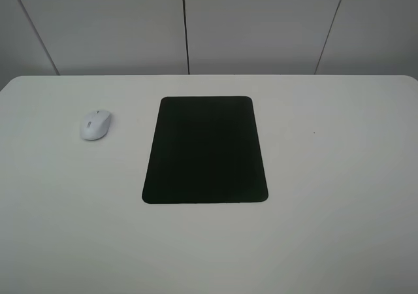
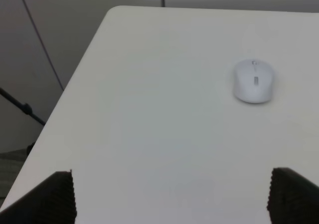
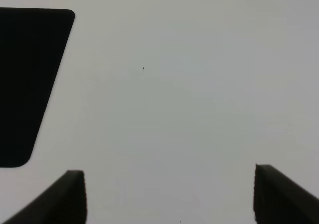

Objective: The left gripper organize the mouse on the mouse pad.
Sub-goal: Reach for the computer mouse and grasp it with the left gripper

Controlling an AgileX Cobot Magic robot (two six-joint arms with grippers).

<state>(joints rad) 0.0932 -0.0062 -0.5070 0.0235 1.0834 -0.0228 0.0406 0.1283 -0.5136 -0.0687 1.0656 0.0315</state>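
White worktop point(image 1: 326, 209) stands before grey wall panels. A black mouse pad point(image 1: 205, 150) lies flat at its middle, bare on top. The white mouse point(image 1: 96, 124) rests on the worktop to the pad's left, well apart from it. The left pincer point(image 2: 172, 196) hangs spread wide and empty above the worktop, short of the mouse. The right pincer point(image 3: 172, 194) is likewise spread and holds nothing.

We see the white mouse point(image 1: 96, 124) lying ahead of the wide-spread left gripper point(image 2: 172, 176), apart from the black mouse pad point(image 1: 205, 150).
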